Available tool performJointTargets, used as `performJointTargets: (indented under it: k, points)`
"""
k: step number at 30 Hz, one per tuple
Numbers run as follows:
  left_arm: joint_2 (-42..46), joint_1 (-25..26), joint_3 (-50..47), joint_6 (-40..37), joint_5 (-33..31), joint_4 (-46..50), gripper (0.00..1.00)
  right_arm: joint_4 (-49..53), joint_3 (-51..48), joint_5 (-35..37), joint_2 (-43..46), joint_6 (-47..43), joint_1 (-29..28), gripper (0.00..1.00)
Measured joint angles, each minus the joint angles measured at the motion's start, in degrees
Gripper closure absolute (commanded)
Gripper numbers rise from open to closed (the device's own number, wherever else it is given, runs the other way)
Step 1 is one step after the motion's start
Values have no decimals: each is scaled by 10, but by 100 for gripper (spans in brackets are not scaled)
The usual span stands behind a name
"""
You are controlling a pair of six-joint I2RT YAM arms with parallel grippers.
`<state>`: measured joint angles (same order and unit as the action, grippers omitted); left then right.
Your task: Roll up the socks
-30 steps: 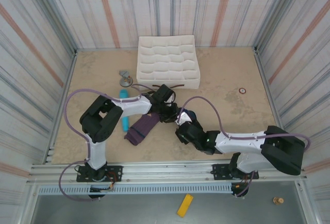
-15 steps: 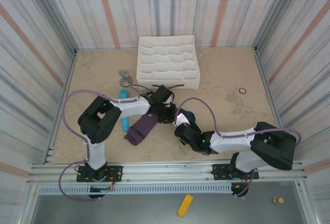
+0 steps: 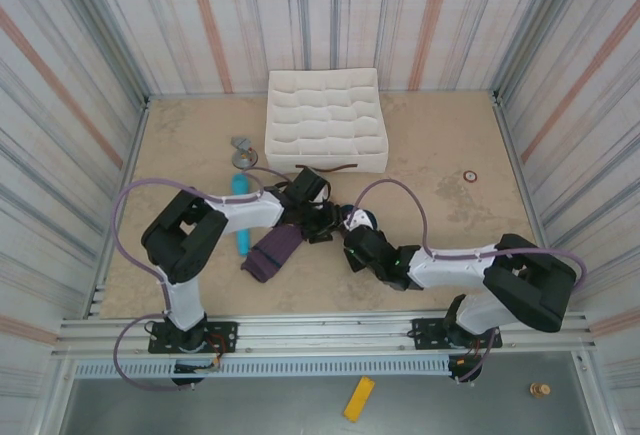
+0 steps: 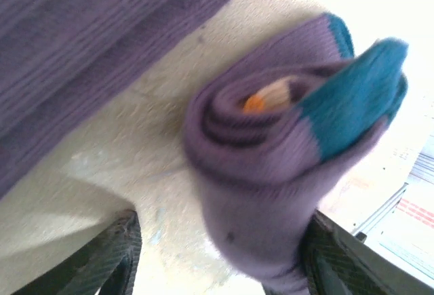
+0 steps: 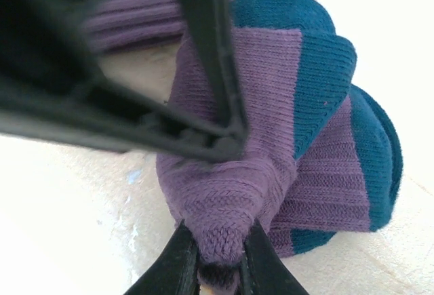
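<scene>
1. Purple knit is nipped between the fingers (image 5: 182, 260) of the right claw (image 5: 220, 271). The jaws are all but closed on a small fold at the near end of the roll (image 5: 319, 105).
2. That roll lies on the table (image 3: 450, 145) about mid-way across, between the two claws. Its teal toe is wrapped round the outside, and the left wrist view shows a speck of orange at the core.
3. Just past it, the left claw (image 4: 220, 241) stands open astride the roll and holds nothing. One finger (image 4: 108, 261) is clear of the knit and the other is close against its side.
4. The step looks like securing the coil with one claw while the other lets go.
   - The right pinch should stay firm and low.
   - The left jaws should back straight off, without brushing the teal flap.
   - A snag there could peel the outer wrap and slacken the roll.
   - The pinch has only a small fold, so lifting by it may let the coil sag open.
5. Left of the roll, the flat sock (image 3: 270, 252) lies near it, not yet rolled. Any retreat by the left arm should pass above it, not drag it.
6. Farther left lies a blue cylinder (image 3: 241, 217). At the back stands a white tray (image 3: 325, 120) of empty cells.
7. No brand, label or writing can be read on any of these.
</scene>
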<state>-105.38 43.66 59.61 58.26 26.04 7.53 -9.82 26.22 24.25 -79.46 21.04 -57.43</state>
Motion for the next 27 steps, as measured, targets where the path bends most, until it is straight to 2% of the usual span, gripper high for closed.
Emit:
performJointTargets:
  k: [5,12,19,27]
  points:
    - [15,0,-16,0,-9,-13,30,-38,-16,-71,3,44,49,100]
    - [35,6,-38,-6,-10,-40,31,-101,-50,-211,18,111,149,100]
    - [39,10,-39,-11,-10,-63,32,-109,-82,-360,50,166,256,100]
    - [14,12,-24,-10,-12,-78,33,-120,-69,-515,-5,204,347,100]
